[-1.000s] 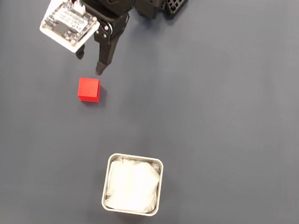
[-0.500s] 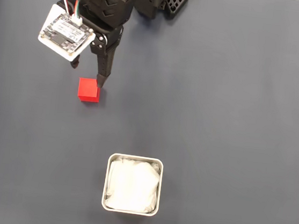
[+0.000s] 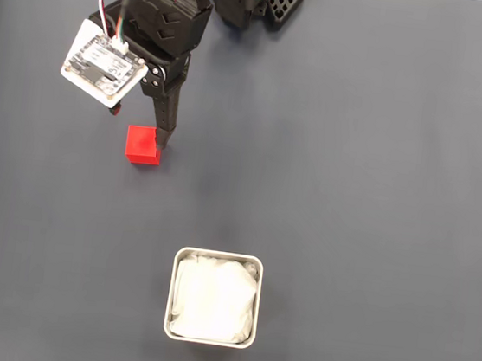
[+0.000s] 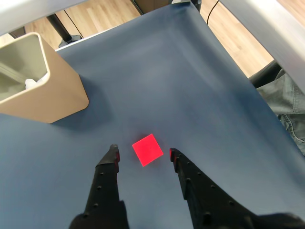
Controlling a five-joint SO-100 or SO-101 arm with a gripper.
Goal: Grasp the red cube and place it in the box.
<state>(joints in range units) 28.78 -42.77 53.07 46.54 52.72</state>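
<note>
Wrist view shows the gripper with its two dark fingers spread apart, nothing pinched between them. The red cube lies on the dark mat in the gap between the fingertips, touching neither, and sits turned at an angle to the finger line, so a corner rather than a flat face points at each tip. Fixed view shows the gripper above the red cube, with one fingertip at the cube's upper right corner and the other tip behind the pale circuit board carried on the wrist. Taking the cube as the landmark, the box stands well apart from it, further down the fixed view and somewhat to the right; its white wrinkly lining is visible and no cube lies inside. In the wrist view the box appears up and to the left of the cube. The step in hand appears to be the final approach for the grasp: the cube is bracketed but not yet held. The next move probably calls for a slight further descent so the tips reach the cube's sides, then a closing of the fingers. Because of the cube's angle, it may rotate or slip as the tips press in.
</note>
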